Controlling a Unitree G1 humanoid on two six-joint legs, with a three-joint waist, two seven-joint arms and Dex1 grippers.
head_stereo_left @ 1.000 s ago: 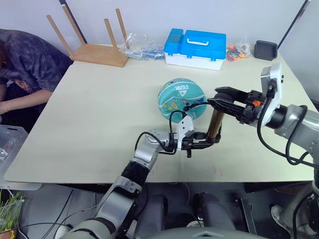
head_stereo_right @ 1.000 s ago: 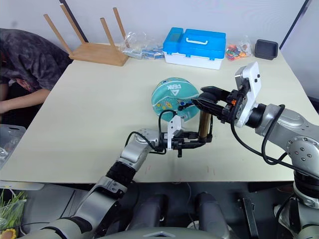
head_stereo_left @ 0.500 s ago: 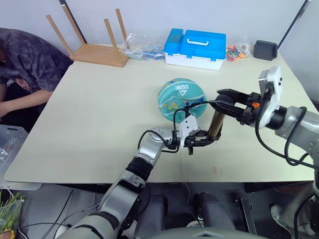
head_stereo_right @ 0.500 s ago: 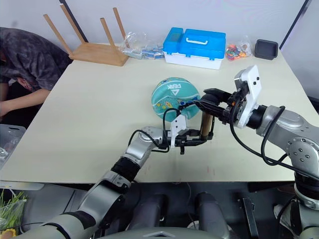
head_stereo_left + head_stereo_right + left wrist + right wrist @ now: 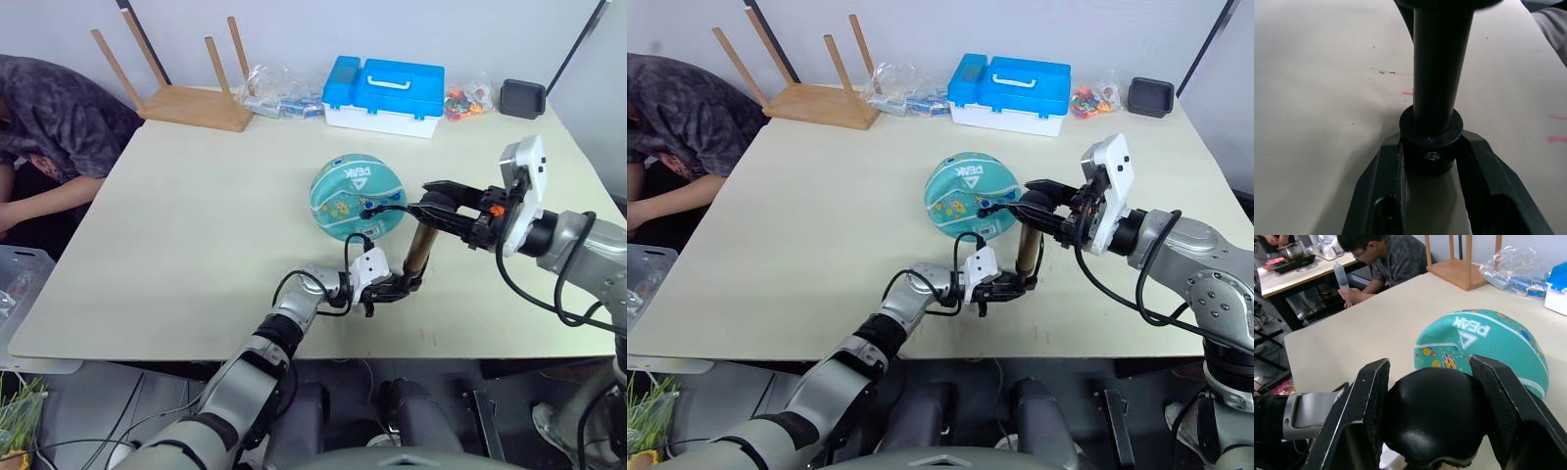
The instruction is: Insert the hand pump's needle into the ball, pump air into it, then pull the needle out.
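Observation:
The teal ball [image 5: 355, 194] lies mid-table. Just to its right the hand pump [image 5: 422, 249] stands upright, bronze cylinder up from the table. My left gripper [image 5: 403, 285] is shut on the pump's black base cap [image 5: 1431, 143], low by the tabletop, one finger [image 5: 1382, 182] on each side. My right gripper [image 5: 443, 200] is shut on the pump's black handle [image 5: 1434, 415] at the top. The thin black hose [image 5: 390, 207] runs from the pump to the ball's near side. The needle is too small to make out where the hose tip [image 5: 365, 209] meets the ball.
At the far edge of the table [image 5: 196, 215] stand a blue toolbox [image 5: 386, 93], an upturned wooden stool [image 5: 186, 98], plastic bags [image 5: 279, 98] and a black box [image 5: 521, 98]. A person [image 5: 49, 122] sits at the table's left side.
My left gripper has sunk toward the table with the pump's base. My right gripper has dropped slightly with the handle. The ball has stayed put.

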